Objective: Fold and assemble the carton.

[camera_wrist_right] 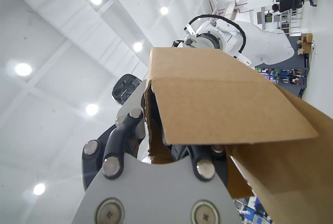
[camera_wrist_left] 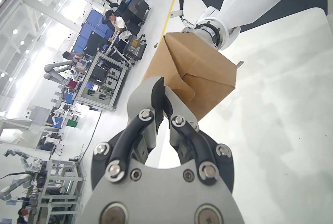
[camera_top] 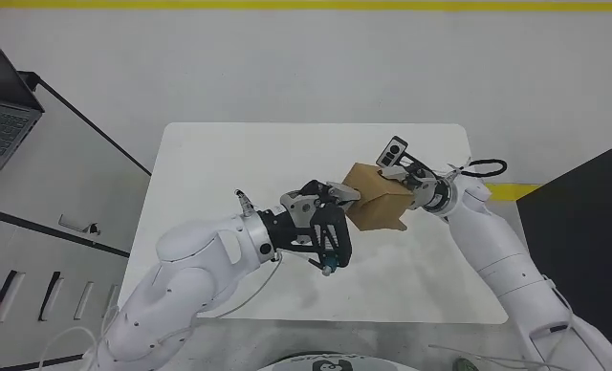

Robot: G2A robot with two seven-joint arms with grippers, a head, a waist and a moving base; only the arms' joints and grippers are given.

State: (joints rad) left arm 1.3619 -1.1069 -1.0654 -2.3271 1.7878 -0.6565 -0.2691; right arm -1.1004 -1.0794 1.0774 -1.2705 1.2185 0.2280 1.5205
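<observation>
- The carton, plain brown card, sits just toward 3 o'clock from the middle of the white worktop in the top view. It is tilted and held between both arms.
- The left end effector meets the carton at its 9 o'clock end. In the left wrist view its fingers are shut on nothing, their tips against the carton's end flaps, with only a thin slit between the pads.
- That end of the carton is closed, its flaps folded over one another along slanted seams.
- The right end effector is at the carton's 3 o'clock end. In the right wrist view it grasps a carton wall: one finger lies outside the card and the other is hidden inside.
- At that end the flaps stand open, one spread above the end effector and another jutting past it.
- In the left wrist view a shadow lies on the worktop under the carton's lower corner; whether any part touches cannot be told.
- A laptop lies on a grey side table at the top view's 9 o'clock edge, well apart from the carton.
</observation>
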